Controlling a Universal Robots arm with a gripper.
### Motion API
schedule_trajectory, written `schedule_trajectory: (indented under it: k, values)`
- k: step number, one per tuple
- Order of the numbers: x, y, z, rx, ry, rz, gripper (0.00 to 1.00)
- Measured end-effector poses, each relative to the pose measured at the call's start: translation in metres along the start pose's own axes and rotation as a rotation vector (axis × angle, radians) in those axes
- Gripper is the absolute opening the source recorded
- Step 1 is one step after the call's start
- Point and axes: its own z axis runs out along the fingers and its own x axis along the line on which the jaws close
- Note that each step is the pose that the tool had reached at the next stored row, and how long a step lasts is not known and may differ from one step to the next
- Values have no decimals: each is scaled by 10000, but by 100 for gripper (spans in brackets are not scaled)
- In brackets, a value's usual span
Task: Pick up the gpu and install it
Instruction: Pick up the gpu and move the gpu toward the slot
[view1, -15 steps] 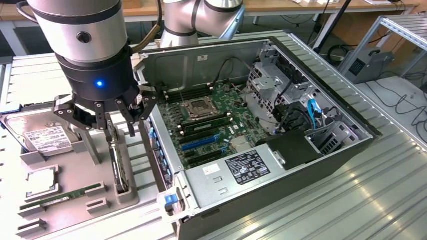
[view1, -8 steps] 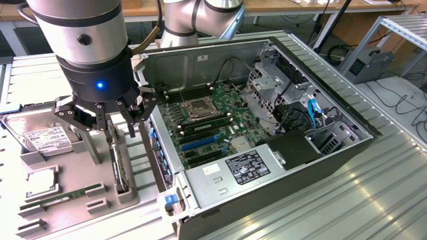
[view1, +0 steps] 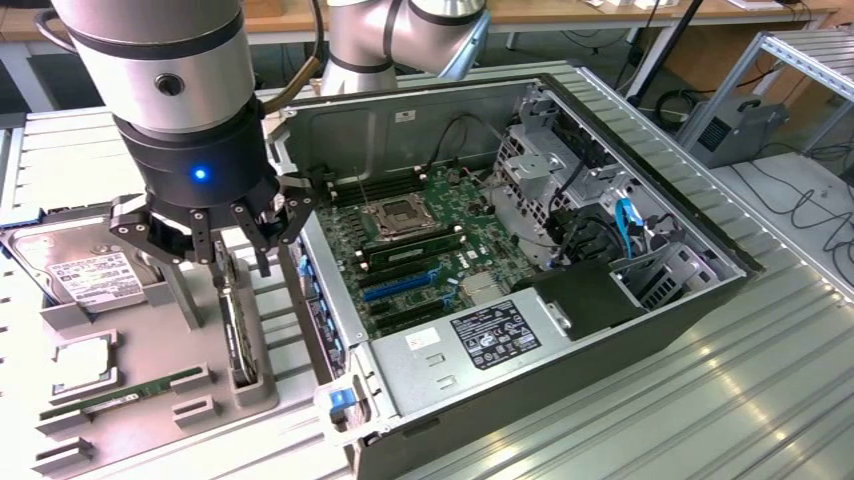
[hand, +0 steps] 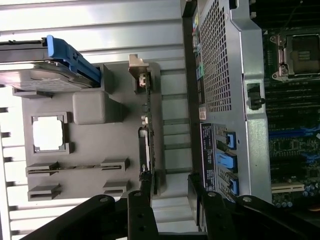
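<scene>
In the exterior view I have the gripper (view1: 220, 262) hanging over the grey tray (view1: 174, 350), at 9 o'clock from the open computer case (view1: 350, 130). Its fingers stand apart and hold nothing. The gpu (view1: 240, 340) is just below them, toward 6 o'clock, standing on its thin edge in a slot at the side of the tray nearest the case. Its long axis runs almost 12 to 6 o'clock, parallel to the case wall. From here I see it as a dark narrow strip and cannot make out which end carries the bracket. At 9 o'clock from the gripper lies the hard drive (view1: 80, 270); at 7 o'clock are the processor chip (view1: 83, 365) and the green memory stick (view1: 127, 393). The motherboard (view1: 427, 230) lies bare inside the case.

The wrist view looks straight down the gripper (hand: 170, 197) and settles the orientation. The gpu (hand: 145, 135) appears edge-on, a thin black line along the tray (hand: 95, 145), with its silver bracket at the end beside the hard drive (hand: 40, 75), away from the fingers. The other end meets one black finger (hand: 142, 197); the second finger stands well apart, nearer the case (hand: 225, 60). Nothing sits between them.
</scene>
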Motion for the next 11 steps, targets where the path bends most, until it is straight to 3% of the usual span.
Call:
schedule_trajectory:
  k: [11]
  values:
    - [8,-2,38,0,0,0,42]
